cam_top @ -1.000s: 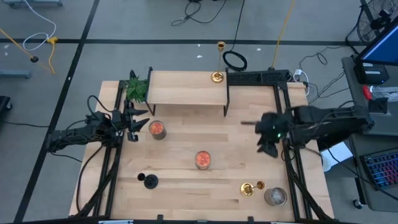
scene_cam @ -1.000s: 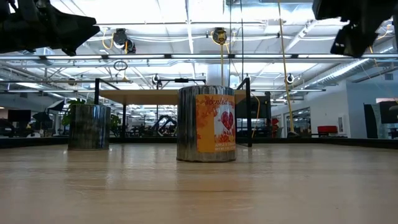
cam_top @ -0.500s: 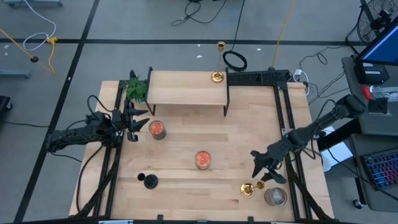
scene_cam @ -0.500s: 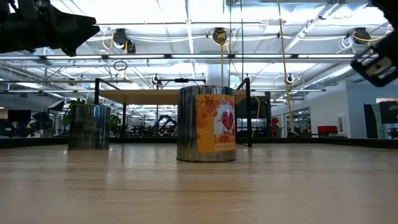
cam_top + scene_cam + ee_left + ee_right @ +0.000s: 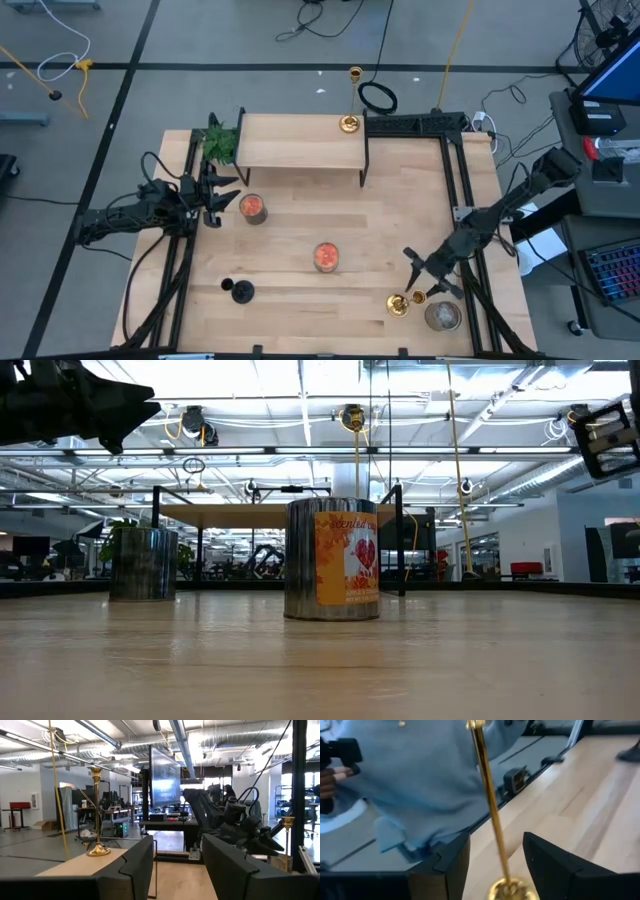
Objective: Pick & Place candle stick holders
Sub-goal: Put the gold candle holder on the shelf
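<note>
A gold candle stick holder [image 5: 400,303] stands upright on its round base near the table's front right; in the right wrist view its stem [image 5: 489,815] rises between my right gripper's [image 5: 419,277] open fingers, and I see no touch. A second gold holder [image 5: 349,122] stands on the raised wooden shelf [image 5: 300,145]. A short black holder [image 5: 240,290] stands at the front left. My left gripper [image 5: 215,192] is open and empty at the left, beside a tin candle [image 5: 253,207].
A tin candle [image 5: 326,256] stands mid-table and a silver tin [image 5: 442,316] by the gold holder at the front right. A green plant [image 5: 219,142] sits left of the shelf. A person in light blue [image 5: 420,775] stands beyond the table's edge.
My right gripper has gone from the table's right middle toward the near edge and down to the gold holder at the front right, its arm stretching out. Its fingers now stand on either side of the stem. The holder has stayed put.
</note>
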`<state>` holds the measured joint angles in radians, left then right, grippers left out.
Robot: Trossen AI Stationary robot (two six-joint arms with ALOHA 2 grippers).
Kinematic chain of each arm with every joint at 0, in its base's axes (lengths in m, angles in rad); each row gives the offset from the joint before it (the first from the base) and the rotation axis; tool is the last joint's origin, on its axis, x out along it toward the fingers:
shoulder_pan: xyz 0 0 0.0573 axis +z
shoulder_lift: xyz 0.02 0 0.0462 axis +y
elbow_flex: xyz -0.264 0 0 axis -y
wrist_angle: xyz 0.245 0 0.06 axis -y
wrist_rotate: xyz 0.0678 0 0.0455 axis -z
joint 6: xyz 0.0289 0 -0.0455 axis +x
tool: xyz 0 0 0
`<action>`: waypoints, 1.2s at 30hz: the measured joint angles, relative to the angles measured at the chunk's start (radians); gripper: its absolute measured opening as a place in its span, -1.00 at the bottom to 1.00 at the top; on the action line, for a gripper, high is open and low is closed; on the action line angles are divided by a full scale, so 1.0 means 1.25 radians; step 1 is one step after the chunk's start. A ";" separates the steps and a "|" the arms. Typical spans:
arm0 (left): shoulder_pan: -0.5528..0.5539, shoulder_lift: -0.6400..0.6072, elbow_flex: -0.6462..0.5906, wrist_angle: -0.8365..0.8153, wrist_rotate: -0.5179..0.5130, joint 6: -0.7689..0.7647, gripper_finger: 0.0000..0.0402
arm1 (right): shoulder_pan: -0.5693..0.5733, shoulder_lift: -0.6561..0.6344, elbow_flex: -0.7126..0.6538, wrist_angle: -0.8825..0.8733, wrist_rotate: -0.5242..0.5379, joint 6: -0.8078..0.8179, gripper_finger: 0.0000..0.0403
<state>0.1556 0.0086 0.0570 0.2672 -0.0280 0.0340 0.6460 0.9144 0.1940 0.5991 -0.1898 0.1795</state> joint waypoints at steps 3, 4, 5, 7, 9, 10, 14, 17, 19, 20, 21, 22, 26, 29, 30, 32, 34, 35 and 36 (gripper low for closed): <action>0.000 0.000 0.000 0.000 0.000 -0.007 -0.13 | 0.006 0.036 0.000 0.090 0.006 -0.049 -0.09; 0.000 0.000 0.000 0.001 0.000 -0.008 -0.13 | 0.006 0.049 0.000 0.118 0.005 -0.053 -0.09; 0.000 0.000 0.000 0.004 0.000 -0.008 -0.13 | 0.007 0.061 0.000 0.139 0.005 -0.054 -0.09; 0.000 0.000 0.000 0.007 0.000 -0.008 -0.13 | 0.010 0.086 0.000 0.166 0.005 -0.055 -0.09; 0.000 0.000 0.000 0.012 0.000 -0.008 -0.13 | 0.010 0.114 0.000 0.206 0.005 -0.064 -0.09; 0.000 0.000 0.000 0.017 0.000 -0.008 -0.13 | 0.010 0.128 0.000 0.234 0.005 -0.078 -0.09; 0.000 0.000 0.000 0.026 0.000 -0.010 -0.13 | 0.010 0.167 0.000 0.337 0.005 -0.113 -0.10; 0.000 0.000 0.000 0.027 0.000 -0.012 -0.13 | 0.010 0.179 0.000 0.373 0.005 -0.113 -0.15; 0.000 0.000 0.000 0.027 0.000 -0.015 -0.13 | 0.010 0.184 0.000 0.377 0.008 -0.113 -0.22; 0.000 0.000 0.000 0.027 0.000 -0.016 -0.13 | 0.010 0.185 0.000 0.378 0.008 -0.113 -0.27; 0.000 0.000 0.000 0.027 0.000 -0.016 -0.13 | 0.010 0.185 0.000 0.379 0.009 -0.113 -0.33; 0.000 0.000 0.000 0.029 0.000 -0.016 -0.13 | 0.010 0.185 0.000 0.381 0.012 -0.112 -0.39; 0.000 0.000 0.000 0.032 0.000 -0.016 -0.13 | 0.010 0.185 0.001 0.381 0.071 -0.112 -0.69; 0.000 0.000 0.000 0.032 0.000 -0.016 -0.13 | 0.009 0.185 0.007 0.377 0.105 -0.113 -0.92; 0.000 0.000 0.000 0.032 0.000 -0.016 -0.13 | 0.008 0.185 0.010 0.375 0.113 -0.117 -0.94; 0.000 0.000 0.000 0.031 0.000 -0.011 -0.13 | 0.005 0.186 0.023 0.373 0.115 -0.112 -0.91; 0.000 0.000 0.000 0.031 0.000 -0.010 -0.13 | -0.003 0.185 0.044 0.374 0.112 -0.112 -0.89; 0.000 0.000 0.000 0.031 0.000 -0.010 -0.13 | -0.009 0.185 0.058 0.369 0.111 -0.117 -0.90; 0.000 0.000 0.000 0.031 0.000 -0.010 -0.13 | -0.016 0.185 0.074 0.363 0.112 -0.130 -0.91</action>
<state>0.1556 0.0084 0.0566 0.3058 -0.0280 0.0213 0.6262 1.1461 0.2859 1.0529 -0.0492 0.0165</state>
